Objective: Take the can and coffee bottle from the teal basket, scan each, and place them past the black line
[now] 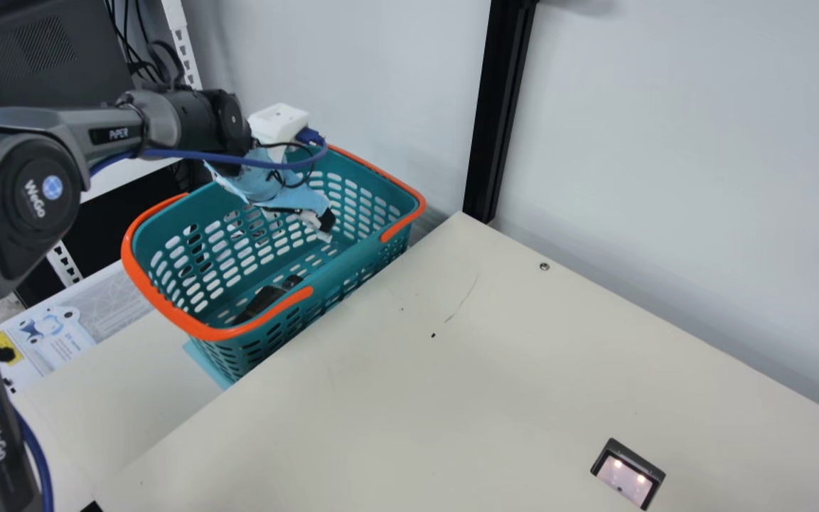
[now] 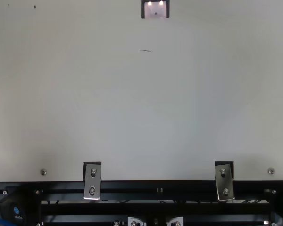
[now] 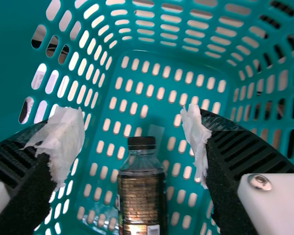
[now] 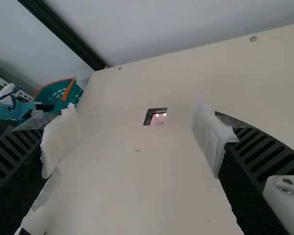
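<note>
My left gripper (image 1: 325,222) reaches down inside the teal basket (image 1: 363,167) in the main view. In its own wrist view the left gripper (image 3: 137,142) stands open, with nothing between its tape-wrapped fingers. The coffee bottle (image 3: 141,196), dark with a black cap, lies on the basket floor beyond them; the main view has the dark bottle (image 1: 260,302) near the basket's front end. I see no can. My right gripper (image 4: 134,142) is open and empty above the table, and the basket (image 4: 56,95) stands far off in its view.
A small scanner (image 1: 628,475) with a lit window is set in the cream table (image 1: 409,398); the top view has this scanner (image 2: 155,9) at its upper edge. A black post (image 1: 498,107) rises behind the table corner, beside the pale wall. The basket stands against the table's edge.
</note>
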